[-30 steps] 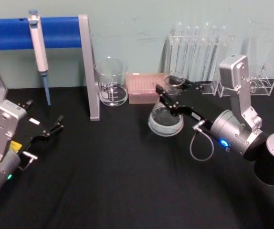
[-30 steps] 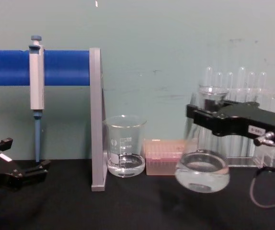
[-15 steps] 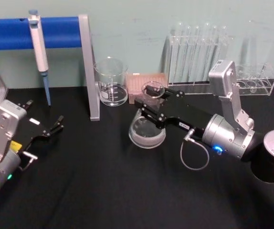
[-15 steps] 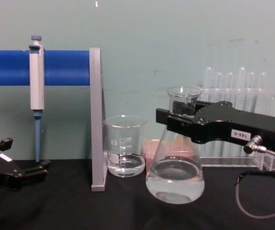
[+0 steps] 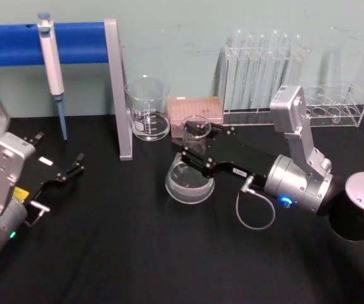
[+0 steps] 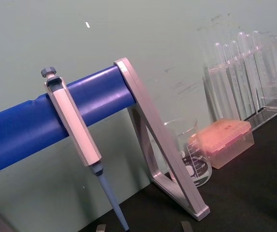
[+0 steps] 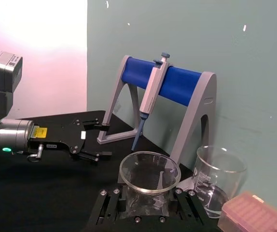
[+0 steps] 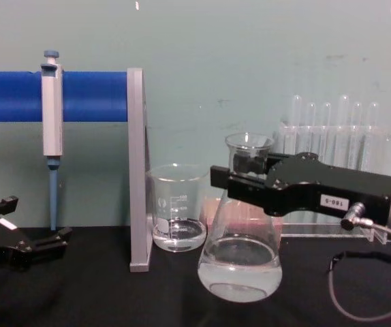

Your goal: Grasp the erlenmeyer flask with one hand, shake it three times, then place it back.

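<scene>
My right claw [image 8: 242, 178] is clamped on the neck of the erlenmeyer flask [image 8: 240, 262] just under the rim, so the liquid-heavy base hangs free for shaking, in front of the pink tip box. The flask looks tilted. Can't tell if its base clears the table [image 5: 137, 240], and the jaws hide the neck. Left claw [image 5: 68, 172] is parked far left, fingers spread.

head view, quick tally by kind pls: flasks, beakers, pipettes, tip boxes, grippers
erlenmeyer flask: 1
beaker: 1
pipette: 1
pink tip box: 1
grippers: 2, the left gripper open, the right gripper shut on the flask's neck
total: 6
</scene>
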Robot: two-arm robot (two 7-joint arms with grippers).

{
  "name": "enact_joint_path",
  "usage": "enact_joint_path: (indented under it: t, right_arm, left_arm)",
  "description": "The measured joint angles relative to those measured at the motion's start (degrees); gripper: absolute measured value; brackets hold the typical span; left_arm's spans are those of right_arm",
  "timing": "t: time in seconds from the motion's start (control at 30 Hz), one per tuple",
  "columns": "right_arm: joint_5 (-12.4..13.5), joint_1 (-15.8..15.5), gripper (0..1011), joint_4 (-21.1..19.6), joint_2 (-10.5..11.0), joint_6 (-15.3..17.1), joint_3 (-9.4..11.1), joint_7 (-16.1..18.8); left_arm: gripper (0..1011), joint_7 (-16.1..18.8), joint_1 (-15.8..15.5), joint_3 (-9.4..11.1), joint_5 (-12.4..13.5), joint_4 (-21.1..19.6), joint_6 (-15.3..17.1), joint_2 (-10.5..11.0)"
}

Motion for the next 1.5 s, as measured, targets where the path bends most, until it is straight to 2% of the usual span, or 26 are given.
enact_joint_path:
  t: [0.53,0.97,1.5]
  right_arm:
    - [0.74,2.18,450,5.96,-1.30,-2.88,-2.62,2.27]
    - [0.71,3.91,450,11.16,-2.87,-4.64,-3.51,3.43]
    - [0.47,5.47,450,16.12,-4.65,-5.03,-4.22,4.42]
  left_arm:
    - [1001,0.00,0.00,0.00,0.00,0.00,0.00,0.00]
    - [1001,0.00,0.00,0.00,0.00,0.00,0.00,0.00]
    - [1001,0.00,0.00,0.00,0.00,0.00,0.00,0.00]
